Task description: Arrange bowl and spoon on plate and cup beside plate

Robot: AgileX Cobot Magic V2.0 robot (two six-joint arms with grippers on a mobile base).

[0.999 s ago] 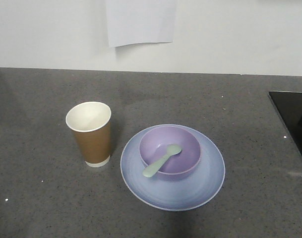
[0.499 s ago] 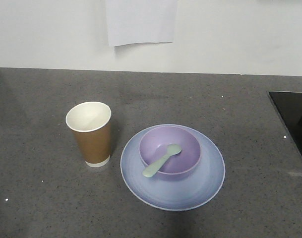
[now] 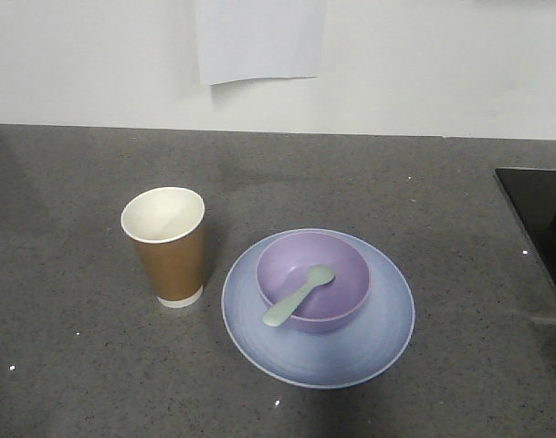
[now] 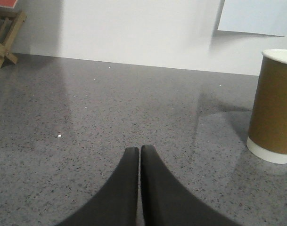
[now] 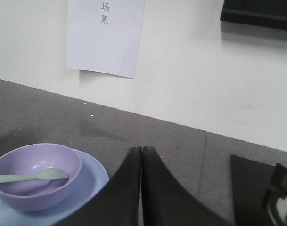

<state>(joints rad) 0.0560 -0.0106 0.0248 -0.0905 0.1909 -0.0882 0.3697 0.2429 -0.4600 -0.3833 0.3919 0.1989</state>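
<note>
Resting spoon (image 3: 297,294) inside bowl (image 3: 337,265)

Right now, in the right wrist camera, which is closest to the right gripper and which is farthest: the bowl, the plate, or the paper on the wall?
1. The plate: its rim lies just left of the shut right gripper.
2. The bowl: farther left, sitting on the plate with the spoon in it.
3. The paper: farthest, up on the wall beyond the counter.

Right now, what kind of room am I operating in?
Probably a kitchen, or a mock one: a dark speckled stone-like countertop against a white wall, a glossy black panel like a cooktop set into it, and tableware laid out, with a plate, bowl and paper cup.
</note>
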